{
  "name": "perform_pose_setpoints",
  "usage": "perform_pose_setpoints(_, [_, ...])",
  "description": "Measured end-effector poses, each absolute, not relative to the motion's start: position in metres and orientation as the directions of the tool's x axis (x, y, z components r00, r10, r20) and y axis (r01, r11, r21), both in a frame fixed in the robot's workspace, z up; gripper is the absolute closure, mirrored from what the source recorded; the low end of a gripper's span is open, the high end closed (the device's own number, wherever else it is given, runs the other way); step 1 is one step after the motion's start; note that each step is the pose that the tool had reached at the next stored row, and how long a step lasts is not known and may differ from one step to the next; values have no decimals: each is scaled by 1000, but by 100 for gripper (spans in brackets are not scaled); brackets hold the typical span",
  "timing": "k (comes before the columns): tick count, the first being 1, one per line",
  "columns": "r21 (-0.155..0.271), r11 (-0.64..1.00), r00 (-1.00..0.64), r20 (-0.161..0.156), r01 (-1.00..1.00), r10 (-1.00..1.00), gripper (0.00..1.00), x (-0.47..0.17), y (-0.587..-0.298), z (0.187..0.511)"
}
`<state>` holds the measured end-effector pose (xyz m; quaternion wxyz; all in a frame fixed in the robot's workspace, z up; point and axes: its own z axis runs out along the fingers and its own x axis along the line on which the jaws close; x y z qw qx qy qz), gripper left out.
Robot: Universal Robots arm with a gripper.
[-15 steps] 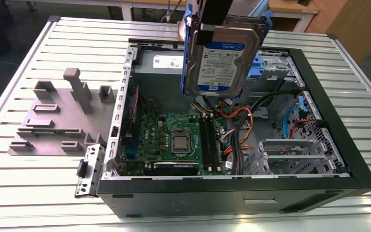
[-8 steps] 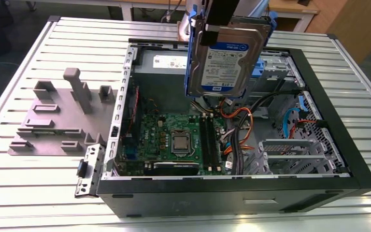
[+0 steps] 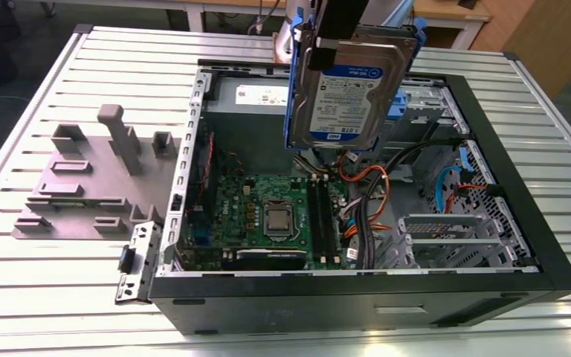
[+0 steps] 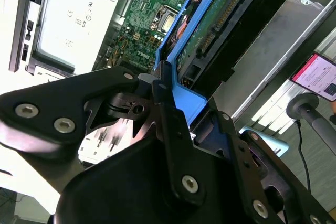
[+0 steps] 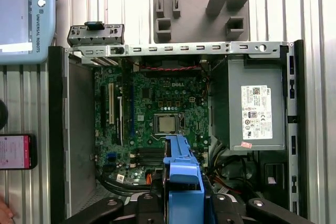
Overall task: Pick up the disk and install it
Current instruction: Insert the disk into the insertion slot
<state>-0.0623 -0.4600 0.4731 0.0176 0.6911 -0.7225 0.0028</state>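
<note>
Disk gripped upright, pincer partly cropped

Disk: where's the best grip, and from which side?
Grip the blue bracket at its top end, from above, as the hand does: the disk hangs upright over the open case, leaving its label face and lower end free.

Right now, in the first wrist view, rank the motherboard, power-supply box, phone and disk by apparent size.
1. motherboard
2. power-supply box
3. phone
The disk is left unranked: it sits nearest the camera and runs off the picture's edge.
</note>
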Motion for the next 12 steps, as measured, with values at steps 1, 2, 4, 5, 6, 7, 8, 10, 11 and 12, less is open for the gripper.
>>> perform_pose_setpoints(1, [20, 45, -44, 29, -999, -999, 64, -62, -460, 473])
perform_pose_setpoints(2, [20, 45, -44, 29, -999, -999, 64, -62, -460, 473])
perform_pose_setpoints(4, [20, 45, -44, 29, -999, -999, 64, -62, -460, 473])
perform_pose_setpoints(5, [20, 45, -44, 29, -999, -999, 64, -62, -460, 473])
perform_pose_setpoints(6, [20, 45, -44, 29, -999, -999, 64, -62, -460, 473])
perform_pose_setpoints(7, [20, 45, -44, 29, -999, -999, 64, -62, -460, 473])
perform_pose_setpoints(8, [20, 45, -44, 29, -999, -999, 64, -62, -460, 473])
perform_pose_setpoints(10, [20, 45, -44, 30, -999, -999, 64, -62, -461, 473])
perform_pose_setpoints(11, [20, 45, -44, 30, -999, -999, 64, -62, -461, 473])
perform_pose_setpoints(12, [20, 45, -44, 30, -999, -999, 64, -62, -462, 473])
